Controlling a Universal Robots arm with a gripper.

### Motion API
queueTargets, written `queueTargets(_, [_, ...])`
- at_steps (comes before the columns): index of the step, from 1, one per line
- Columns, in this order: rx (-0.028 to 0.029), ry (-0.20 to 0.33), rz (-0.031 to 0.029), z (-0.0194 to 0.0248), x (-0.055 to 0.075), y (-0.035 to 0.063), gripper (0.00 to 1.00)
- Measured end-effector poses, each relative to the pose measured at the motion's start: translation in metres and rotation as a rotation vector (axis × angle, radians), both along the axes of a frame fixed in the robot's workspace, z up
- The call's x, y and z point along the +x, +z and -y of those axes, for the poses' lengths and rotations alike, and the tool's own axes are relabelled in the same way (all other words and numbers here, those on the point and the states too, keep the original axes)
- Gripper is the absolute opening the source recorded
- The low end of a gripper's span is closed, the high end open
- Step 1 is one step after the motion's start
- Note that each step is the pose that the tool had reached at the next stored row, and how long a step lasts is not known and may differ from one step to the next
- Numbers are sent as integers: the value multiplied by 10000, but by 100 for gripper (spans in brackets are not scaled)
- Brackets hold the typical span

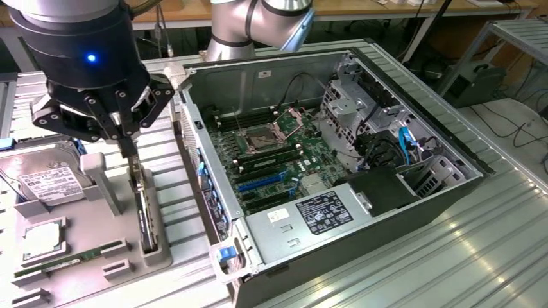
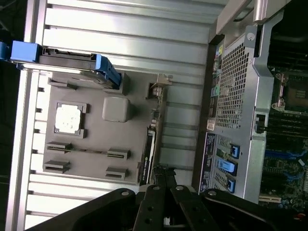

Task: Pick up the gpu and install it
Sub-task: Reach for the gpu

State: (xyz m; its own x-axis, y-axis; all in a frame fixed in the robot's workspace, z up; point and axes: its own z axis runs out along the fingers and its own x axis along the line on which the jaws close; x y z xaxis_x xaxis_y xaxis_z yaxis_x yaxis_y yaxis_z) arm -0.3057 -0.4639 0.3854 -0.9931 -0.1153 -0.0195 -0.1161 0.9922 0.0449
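The gpu (image 1: 145,212) stands on its long edge in a slot of the grey holder tray (image 1: 94,231), a thin dark card with a metal end. In the wrist view the gpu (image 2: 148,154) runs as a narrow black strip across the tray (image 2: 96,139). My gripper (image 1: 128,151) hangs straight over the card's far end with its fingers pressed together, shut. From the wrist camera the gripper (image 2: 162,173) sits at that end of the card, slightly to one side. Whether the tips touch the card I cannot tell. The card rests in its slot.
The open computer case (image 1: 342,160) lies at the exterior view's right of the tray, motherboard up, with blue expansion slots (image 1: 261,183). On the tray sit a hard drive (image 1: 43,179), a processor (image 1: 41,237) and a memory stick (image 1: 60,263). The case's back wall (image 2: 240,96) stands close beside the card.
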Motion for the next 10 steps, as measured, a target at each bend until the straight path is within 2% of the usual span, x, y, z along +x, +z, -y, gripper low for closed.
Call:
queueTargets(5, [-1,15,-3,9,-166,-18,11])
queueTargets(10, [1,17,-6,10,-180,-22,11])
